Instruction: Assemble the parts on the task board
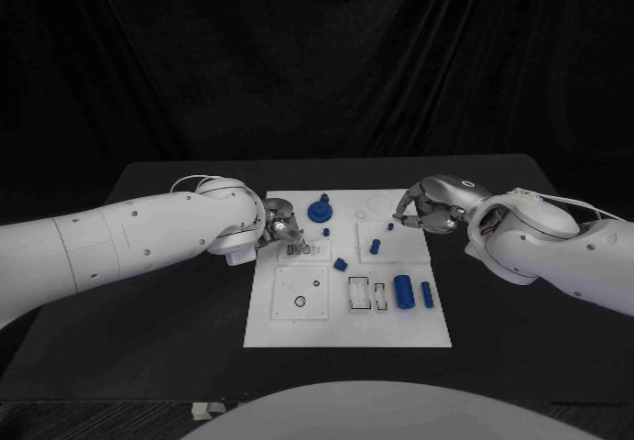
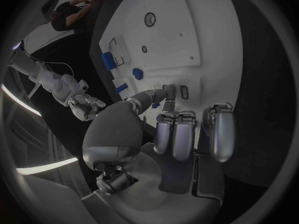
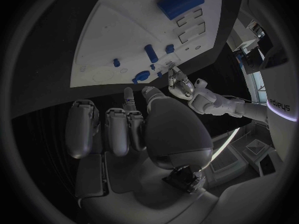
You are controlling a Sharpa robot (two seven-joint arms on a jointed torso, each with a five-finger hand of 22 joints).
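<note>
The white task board (image 1: 346,316) lies mid-table. Blue parts on it include a big round piece (image 1: 319,212), a small peg (image 1: 326,232), a wedge (image 1: 341,264) and two cylinders (image 1: 403,293) beside empty slots. My left hand (image 1: 281,229) hovers low over the board's upper left. Its thumb and a finger (image 2: 168,92) meet above the board (image 2: 187,30) beside a small slot; whether anything is between them is hidden. My right hand (image 1: 423,214) hangs at the board's upper right edge, fingers curled. Its thumb and a finger are close together, with nothing to be seen between them.
The black table (image 1: 158,302) surrounds the board, with bare room on both sides and in front. A square plate with a round hole (image 1: 301,301) sits at the board's lower left. Both forearms reach in over the table's side edges.
</note>
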